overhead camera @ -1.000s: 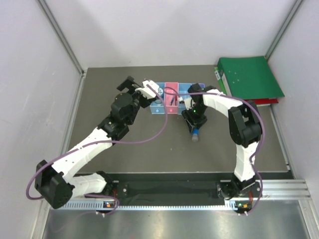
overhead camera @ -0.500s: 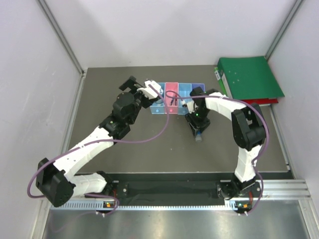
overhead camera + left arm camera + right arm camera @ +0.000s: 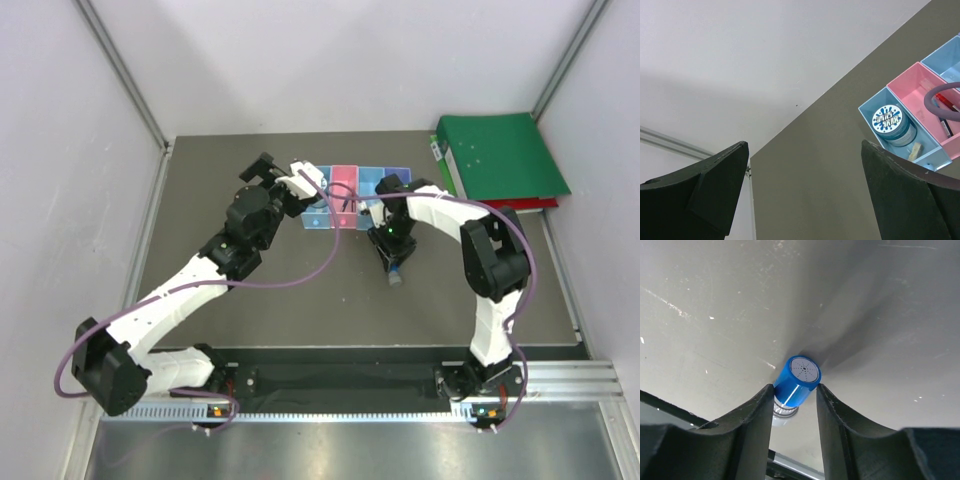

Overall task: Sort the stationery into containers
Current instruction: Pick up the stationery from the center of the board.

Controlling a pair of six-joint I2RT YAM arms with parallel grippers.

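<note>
Top view: the right gripper (image 3: pixel 392 258) hangs just on the near side of the bins (image 3: pixel 343 178), the cylinder (image 3: pixel 396 278) poking from it. Left wrist: the left gripper (image 3: pixel 804 145) gapes wide and empty beside the bins, which hold a disc (image 3: pixel 888 121) and an eraser (image 3: pixel 914 151). Right wrist: the fingers (image 3: pixel 757 410) pinch the cylinder's sides. I'd lift straight up, then cross over a bin before releasing.

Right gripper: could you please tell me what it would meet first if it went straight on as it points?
The right gripper holds the small blue cylinder between its jaws, so straight ahead lies only the grey table top, apparently close, though depth is unclear.
</note>
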